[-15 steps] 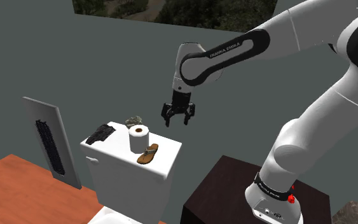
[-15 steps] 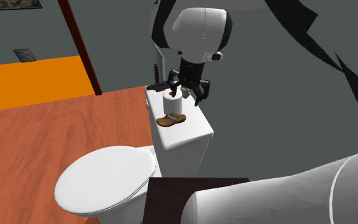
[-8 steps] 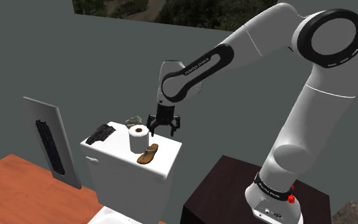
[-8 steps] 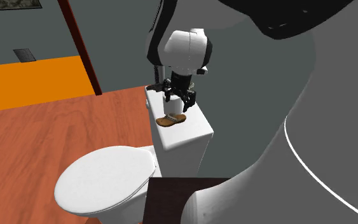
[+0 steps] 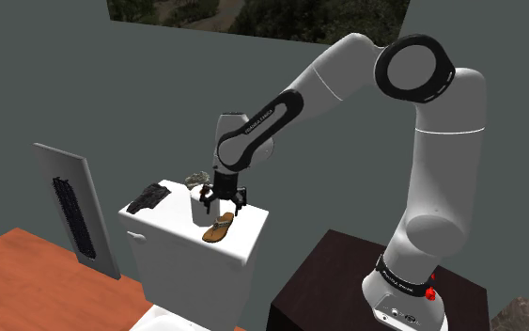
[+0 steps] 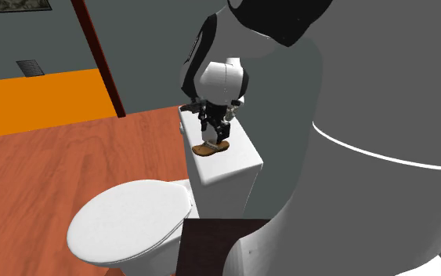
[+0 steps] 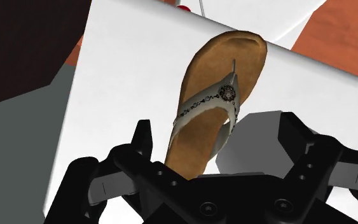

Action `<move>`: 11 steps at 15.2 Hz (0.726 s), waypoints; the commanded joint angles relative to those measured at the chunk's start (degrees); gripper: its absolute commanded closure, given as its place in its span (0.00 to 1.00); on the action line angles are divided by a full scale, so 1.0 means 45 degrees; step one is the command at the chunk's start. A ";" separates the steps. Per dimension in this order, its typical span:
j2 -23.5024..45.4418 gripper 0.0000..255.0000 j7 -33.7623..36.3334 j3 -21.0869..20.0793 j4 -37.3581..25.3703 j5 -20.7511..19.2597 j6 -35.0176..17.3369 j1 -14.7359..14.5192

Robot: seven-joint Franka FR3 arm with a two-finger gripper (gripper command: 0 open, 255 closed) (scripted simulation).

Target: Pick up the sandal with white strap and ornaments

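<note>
White toilet tank [image 5: 243, 246] bore a tan sandal [image 7: 217, 95], gripper [image 5: 221, 203] hovered just above its heel, fingers spread, grasping nothing.

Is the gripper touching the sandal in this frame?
Apart. The wrist view shows the gripper open, its fingers standing either side of the heel of the sandal, with clear gaps to the sole on both sides.

The arm [image 5: 412, 179] is all glossy white rounded shells with dark joints, plus one big joint cap [image 5: 413, 71] ringed in black. The forearm has a black band [image 5: 264, 118] with white lettering. There's a black collar [image 5: 405, 278] near the base, with a red button [image 5: 430, 293] at its 4 o'clock. The gripper [image 7: 219, 135] is all black and blocky, with round screw heads [image 7: 205, 208] showing.
</note>
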State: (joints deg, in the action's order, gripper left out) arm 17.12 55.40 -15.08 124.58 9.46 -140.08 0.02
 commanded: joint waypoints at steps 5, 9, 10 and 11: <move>0.1014 0.00 0.0140 0.0117 -0.0086 -0.0141 -0.0887 -0.0111; 0.1213 1.00 0.0132 0.0138 -0.0092 -0.0168 -0.1078 -0.0135; 0.1207 1.00 0.0135 0.0136 -0.0089 -0.0167 -0.1076 -0.0137; 0.1221 1.00 0.0127 0.0137 -0.0066 -0.0164 -0.1111 -0.0134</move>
State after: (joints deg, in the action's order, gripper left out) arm 22.48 55.99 -14.55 124.17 8.72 -144.99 -0.65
